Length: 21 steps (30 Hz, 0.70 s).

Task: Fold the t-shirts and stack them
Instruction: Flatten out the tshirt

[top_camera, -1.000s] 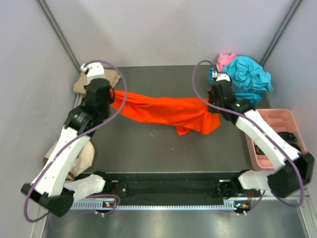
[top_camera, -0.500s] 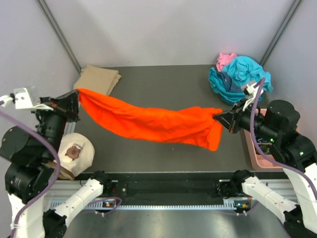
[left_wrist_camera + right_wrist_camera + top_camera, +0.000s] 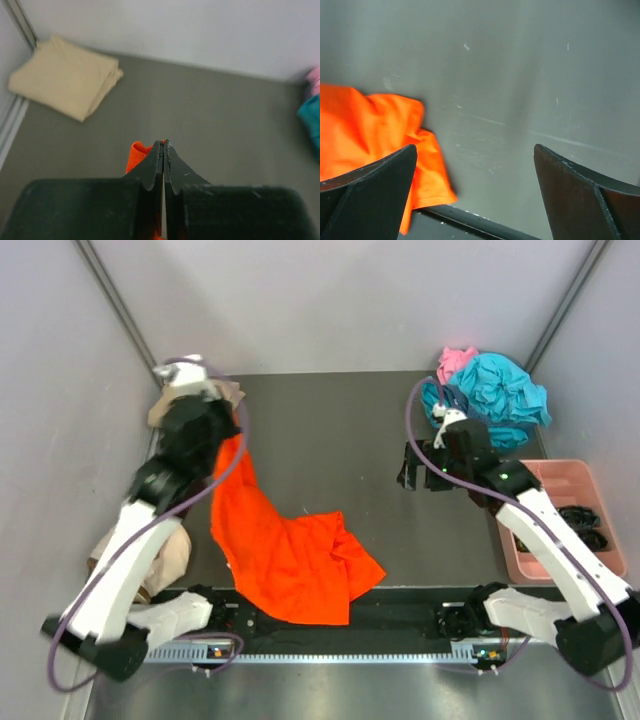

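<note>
The bright orange t-shirt [image 3: 285, 560] hangs from my left gripper [image 3: 228, 432] at the back left. It trails down across the table and spreads over the near edge. The left wrist view shows my left gripper [image 3: 164, 143] shut on a fold of the orange t-shirt [image 3: 136, 152]. My right gripper [image 3: 410, 475] hovers over bare table right of centre, open and empty. From the right wrist, the right gripper [image 3: 475, 147] has its jaws wide apart, with the orange t-shirt [image 3: 370, 125] off to the left. A folded tan t-shirt [image 3: 65, 77] lies in the back left corner.
Crumpled teal t-shirts [image 3: 500, 390] and a pink t-shirt [image 3: 455, 360] are piled at the back right. A pink compartment tray [image 3: 560, 475] stands at the right edge. A cream cap-like thing [image 3: 170, 555] sits at the left edge under the left arm.
My right gripper opened and let go of the orange t-shirt's end. The shirt, stretched between both grippers before, now hangs from the left gripper alone and lies toward the near edge.
</note>
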Each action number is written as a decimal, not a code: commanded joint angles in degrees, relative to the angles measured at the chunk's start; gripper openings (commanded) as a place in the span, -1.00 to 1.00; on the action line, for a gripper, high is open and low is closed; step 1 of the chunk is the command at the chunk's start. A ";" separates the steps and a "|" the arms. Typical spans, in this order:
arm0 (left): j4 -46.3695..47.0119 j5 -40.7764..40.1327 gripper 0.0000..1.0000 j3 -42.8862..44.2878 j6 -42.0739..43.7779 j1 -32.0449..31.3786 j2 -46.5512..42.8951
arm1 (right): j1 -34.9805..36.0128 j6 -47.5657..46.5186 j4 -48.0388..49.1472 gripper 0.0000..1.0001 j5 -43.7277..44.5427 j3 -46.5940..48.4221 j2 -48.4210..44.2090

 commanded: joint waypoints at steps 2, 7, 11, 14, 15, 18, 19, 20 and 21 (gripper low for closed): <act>13.46 -1.34 -1.00 -6.82 -0.67 0.29 11.35 | -0.42 3.93 9.65 0.98 -4.40 -4.67 3.27; 17.96 3.32 -1.00 -5.51 -2.43 0.21 20.84 | 0.45 4.11 11.69 0.98 -5.40 -8.63 3.63; 19.81 5.96 -1.00 -2.44 -2.78 0.21 26.39 | 1.60 2.79 11.25 0.97 -5.31 -9.69 2.75; 19.99 5.26 -1.00 0.38 -1.65 0.29 29.73 | 4.13 -0.09 11.17 0.97 -9.16 -10.13 2.66; 19.81 4.22 -1.00 1.52 -1.21 0.29 30.78 | 5.45 -0.98 10.99 0.97 -9.96 -10.05 2.66; 19.03 2.37 -1.00 3.45 0.20 0.56 32.28 | 13.53 -3.10 10.38 0.96 -10.41 -10.48 3.01; 18.50 2.01 -1.00 3.81 0.46 0.73 32.46 | 17.99 -2.84 10.29 0.96 -9.71 -11.09 3.10; 18.15 1.83 -1.00 3.90 0.47 0.91 32.47 | 19.77 -2.14 10.11 0.94 -7.27 -11.36 3.27; 17.97 1.83 -1.00 3.81 0.47 1.52 32.38 | 21.53 0.31 10.11 0.93 -6.03 -11.80 3.45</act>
